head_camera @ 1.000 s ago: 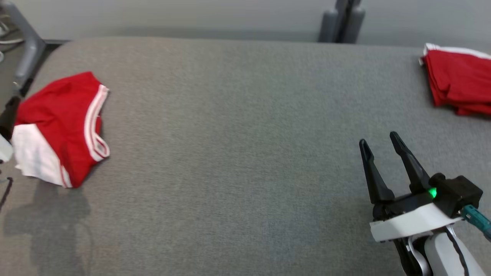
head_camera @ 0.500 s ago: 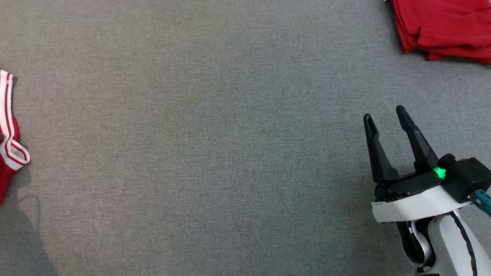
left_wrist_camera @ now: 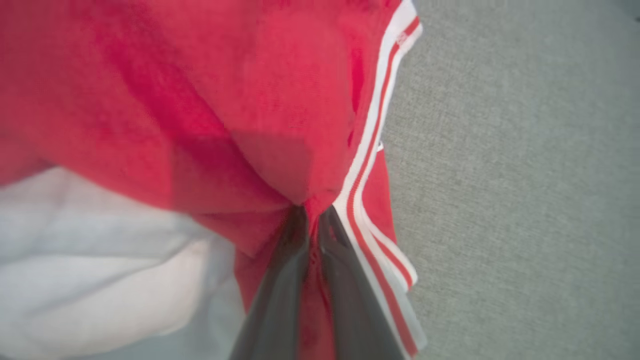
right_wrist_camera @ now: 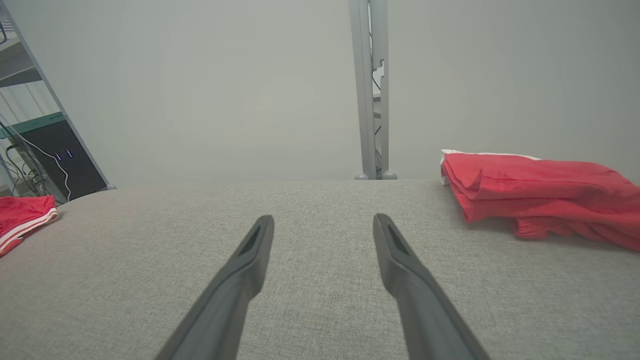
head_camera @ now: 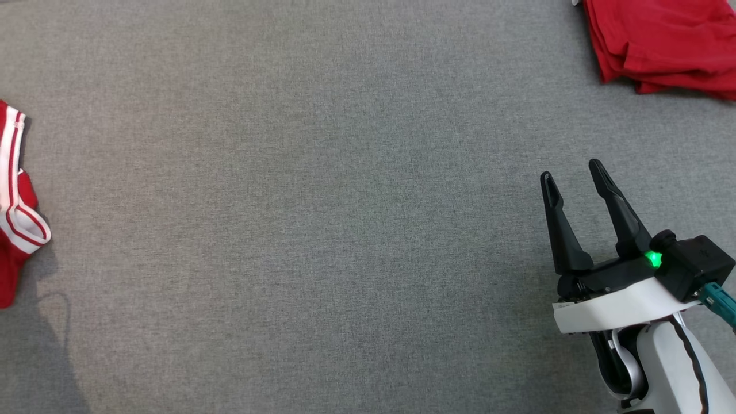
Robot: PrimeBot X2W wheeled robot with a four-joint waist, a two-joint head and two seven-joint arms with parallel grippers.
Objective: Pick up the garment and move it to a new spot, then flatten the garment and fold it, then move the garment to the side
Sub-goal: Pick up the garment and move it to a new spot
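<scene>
The garment [left_wrist_camera: 210, 100] is red with white panels and a red-and-white striped band. In the left wrist view my left gripper [left_wrist_camera: 311, 212] is shut on a pinch of its red cloth beside the striped edge. In the head view a strip of the garment [head_camera: 14, 213] shows at the left edge of the grey surface. The garment [right_wrist_camera: 22, 215] also lies far left in the right wrist view. My right gripper [head_camera: 572, 172] hovers open over the grey surface at the lower right, nothing between its fingers [right_wrist_camera: 250, 255].
A folded pile of red clothes [head_camera: 661, 43] lies at the far right of the grey padded table [head_camera: 345, 201]; the same pile [right_wrist_camera: 535, 195] sits right of my open fingers. A grey post [right_wrist_camera: 370, 90] stands behind the table's far edge.
The head camera tilted down and shifted, pushing the garment toward the left edge. My left gripper has closed on the garment's red cloth. The right gripper stays open, about where it was.
</scene>
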